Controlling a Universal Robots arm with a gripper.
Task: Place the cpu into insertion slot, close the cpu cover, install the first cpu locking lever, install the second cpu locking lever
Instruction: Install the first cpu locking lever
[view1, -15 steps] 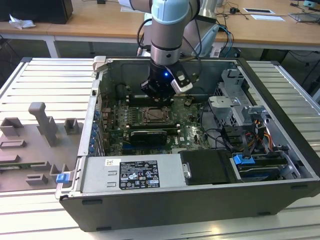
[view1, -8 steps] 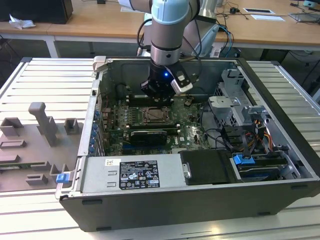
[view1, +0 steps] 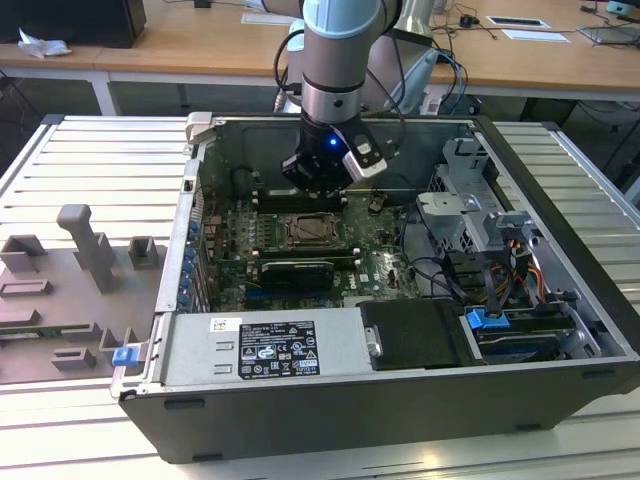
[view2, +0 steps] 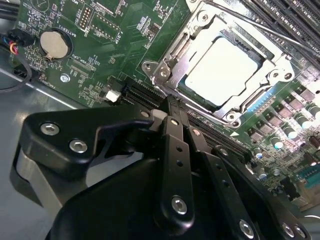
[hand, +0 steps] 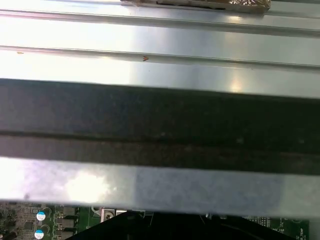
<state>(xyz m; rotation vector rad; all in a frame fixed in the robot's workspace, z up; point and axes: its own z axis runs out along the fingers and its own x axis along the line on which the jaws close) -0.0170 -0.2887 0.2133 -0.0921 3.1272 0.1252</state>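
The cpu (view2: 222, 70) lies flat in the insertion slot (view1: 312, 232), its pale face showing through the cut-out of the cpu cover (view2: 172, 52), which lies down over it as a silver frame. A thin metal lever rod (view2: 280, 32) runs along the socket's far side; whether it is latched I cannot tell. My gripper (view2: 170, 106) hangs just beside the socket's corner, its two black fingers shut together with nothing between them. In the exterior view the gripper (view1: 318, 185) hovers low over the board, just behind the socket.
The open computer case (view1: 560, 300) surrounds the green board. Long black memory slots (view2: 300, 10) flank the socket, and a coin battery (view2: 53, 43) sits nearby. A black card (view1: 292, 272), a power supply (view1: 265, 350) and a drive cage (view1: 470, 215) crowd the front and right. Grey fixtures (view1: 85, 245) stand outside.
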